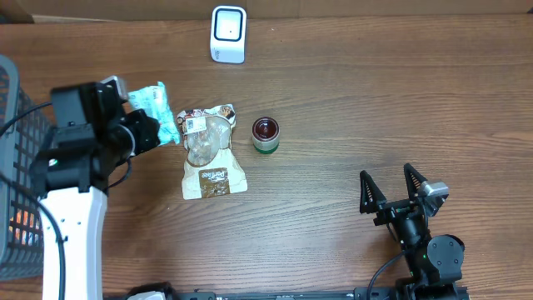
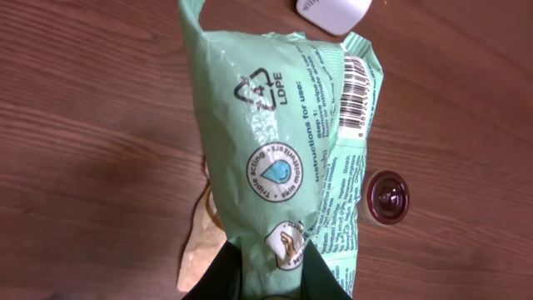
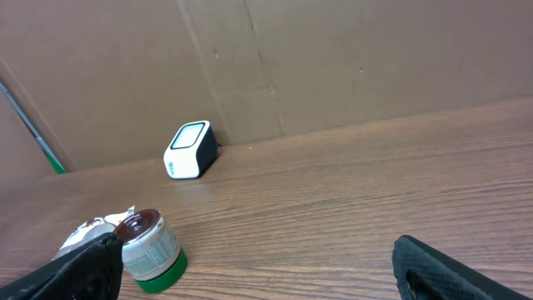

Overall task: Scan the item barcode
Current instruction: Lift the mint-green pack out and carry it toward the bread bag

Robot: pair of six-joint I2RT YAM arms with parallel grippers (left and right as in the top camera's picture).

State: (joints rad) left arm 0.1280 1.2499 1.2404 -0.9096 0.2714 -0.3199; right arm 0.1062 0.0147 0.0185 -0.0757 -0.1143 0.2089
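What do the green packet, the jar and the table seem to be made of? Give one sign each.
Packet: soft plastic film, creased, printed LDPE mark. Jar: unclear, glass or plastic; glossy dark lid, green base. Table: wood or wood-look laminate, matte, grain lines showing.

free: table [image 1: 400, 100] right of jar [image 1: 266, 135] | blocked: jar, pouch [image 1: 212, 154] in front of scanner [image 1: 228, 33] | basket [image 1: 10, 125] far left
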